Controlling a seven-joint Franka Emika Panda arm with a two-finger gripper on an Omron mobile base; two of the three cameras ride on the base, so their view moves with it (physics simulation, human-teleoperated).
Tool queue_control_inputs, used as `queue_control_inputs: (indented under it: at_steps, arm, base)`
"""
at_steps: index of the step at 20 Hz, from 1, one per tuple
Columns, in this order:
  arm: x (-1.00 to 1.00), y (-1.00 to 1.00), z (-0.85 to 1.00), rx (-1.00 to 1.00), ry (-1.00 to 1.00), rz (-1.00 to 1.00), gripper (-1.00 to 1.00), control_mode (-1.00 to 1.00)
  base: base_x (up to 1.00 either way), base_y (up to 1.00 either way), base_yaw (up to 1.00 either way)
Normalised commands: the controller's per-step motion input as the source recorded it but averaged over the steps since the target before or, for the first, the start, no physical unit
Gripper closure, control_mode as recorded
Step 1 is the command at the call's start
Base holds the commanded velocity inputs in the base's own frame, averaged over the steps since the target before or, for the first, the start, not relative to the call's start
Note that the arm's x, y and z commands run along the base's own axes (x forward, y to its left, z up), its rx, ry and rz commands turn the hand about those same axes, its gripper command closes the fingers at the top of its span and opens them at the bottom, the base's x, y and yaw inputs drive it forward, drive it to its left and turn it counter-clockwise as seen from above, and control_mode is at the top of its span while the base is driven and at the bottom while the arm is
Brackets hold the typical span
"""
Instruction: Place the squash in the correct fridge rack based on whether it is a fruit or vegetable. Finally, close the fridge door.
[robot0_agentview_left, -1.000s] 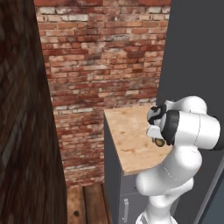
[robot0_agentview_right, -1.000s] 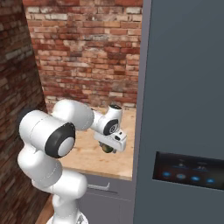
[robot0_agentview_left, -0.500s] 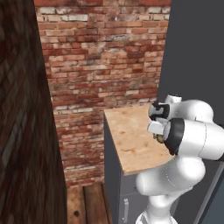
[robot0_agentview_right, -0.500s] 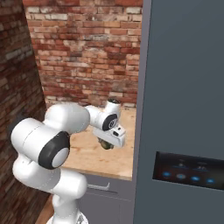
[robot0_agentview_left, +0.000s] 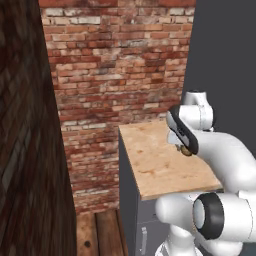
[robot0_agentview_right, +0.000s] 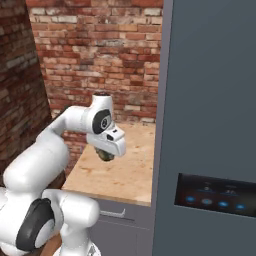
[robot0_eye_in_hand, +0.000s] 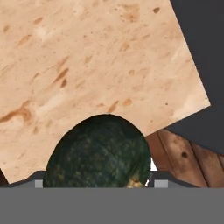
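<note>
So the dark green, roundish mottled squash (robot0_eye_in_hand: 98, 151) sits low in the middle of the hand view, jammed right between the two dark finger tips, which peek out on either side of it at the bottom edge. The two-finger gripper (robot0_agentview_right: 106, 154) is closed partway on it, only as far as the squash's width lets it go, so I'd call that a proper grip and not just a hover. In the right base view you can see the squash tucked under the white hand, a little left of centre, hanging above the light speckled wooden countertop (robot0_agentview_right: 122, 175). Whether it's actually clear of the wood or just brushing it, I can't tell from these angles.

In the left base view the same hand is at centre right, with a bit of the squash (robot0_agentview_left: 185, 150) poking out below it over the countertop's far side.

Why hold it there? My guess is it's on the way: the grab has already happened, and now the squash is being carried to the vegetable rack. The tall slate-grey fridge front with the black display panel (robot0_agentview_right: 210, 125) fills the right of the right base view. That's the door the task is about, and both the racking and the door closing are still to do. The red brick wall (robot0_agentview_right: 95, 55) runs behind the counter.
</note>
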Motion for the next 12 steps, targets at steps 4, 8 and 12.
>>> queue_control_inputs:
  at_steps: [4, 8, 12]
  arm:
    - [-0.86, 0.55, 0.64, -0.06, 0.00, -0.01, 1.00, -1.00]
    - [-0.58, 0.61, 0.01, -0.04, 0.00, 0.00, 1.00, -1.00]
    - [-0.18, 0.57, -0.07, 0.00, 0.03, 0.04, 1.00, -1.00]
  base:
    - [0.00, 0.00, 0.00]
    - [0.00, 0.00, 0.00]
    - [0.00, 0.00, 0.00]
